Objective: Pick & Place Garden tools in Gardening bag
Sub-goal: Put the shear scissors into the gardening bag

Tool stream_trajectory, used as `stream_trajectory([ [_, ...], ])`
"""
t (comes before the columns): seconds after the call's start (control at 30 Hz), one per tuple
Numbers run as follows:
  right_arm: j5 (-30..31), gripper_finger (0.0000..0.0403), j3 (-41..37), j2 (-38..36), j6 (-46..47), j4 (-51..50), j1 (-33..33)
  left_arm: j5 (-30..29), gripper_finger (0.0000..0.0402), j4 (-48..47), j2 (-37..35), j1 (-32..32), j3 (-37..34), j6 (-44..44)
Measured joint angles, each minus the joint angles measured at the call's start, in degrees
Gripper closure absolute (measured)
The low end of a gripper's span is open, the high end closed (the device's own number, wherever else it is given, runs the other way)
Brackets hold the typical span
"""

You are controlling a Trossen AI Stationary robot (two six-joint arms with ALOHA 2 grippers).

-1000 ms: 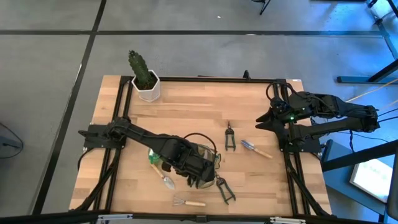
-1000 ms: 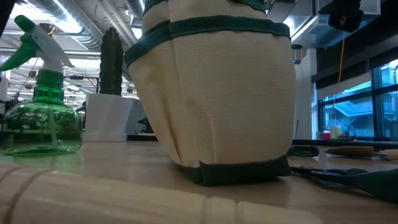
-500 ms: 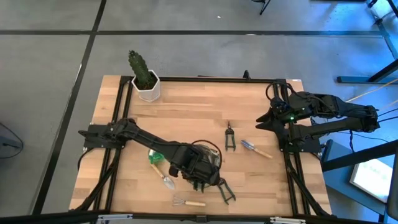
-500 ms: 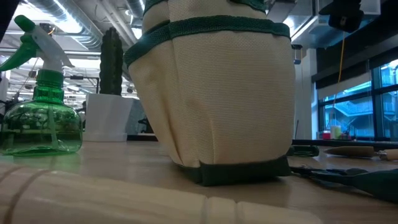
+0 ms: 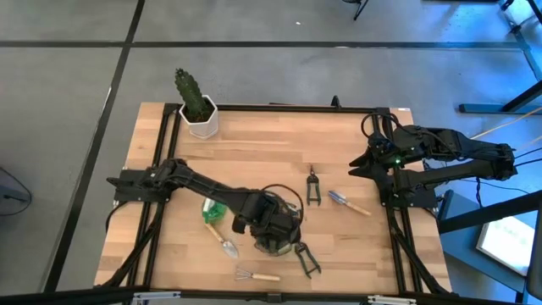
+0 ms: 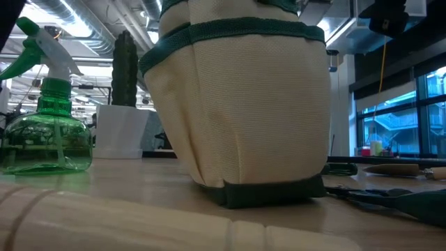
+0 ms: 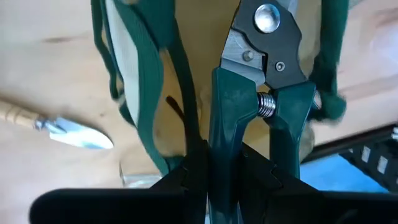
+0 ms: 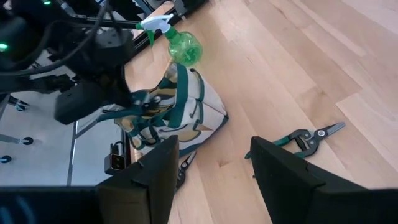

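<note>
Cactus (image 5: 188,87) in white hex pot (image 5: 203,123): upright at a corner of the wooden table (image 5: 271,148), well apart from L gripper (image 5: 278,240), and across the tbl from R gripper (image 5: 357,166). Black frame rails (image 5: 400,246) run along tbl edges, one just beside R gripper. Grey floor (image 5: 296,25) w/ dark lines surrounds tbl. Low view: windows (image 6: 397,115) in bkgd.

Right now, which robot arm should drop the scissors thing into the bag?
Left. Its gripper already clamps the pruning shears right above the gardening bag. The right gripper waits open and empty at the table's right edge.
</note>
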Motion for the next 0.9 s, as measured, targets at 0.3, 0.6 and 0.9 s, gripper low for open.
stream_trajectory([
  [0.3,-0.72,0.02,0.0,-0.02,-0.02,-0.17,-0.01,-1.89,0.0355,-3.03,-0.01,3.72,-0.05,4.92],
  [0.6,-1.07,0.02,0.0,-0.07,-0.16,-0.59,0.0,-2.52,0.0355,-4.01,2.06,4.75,0.01,7.22],
  [0.9,-1.07,0.02,0.0,-0.04,-0.44,-0.5,0.0,-1.66,0.0355,-2.43,4.71,5.02,0.04,9.17],
])
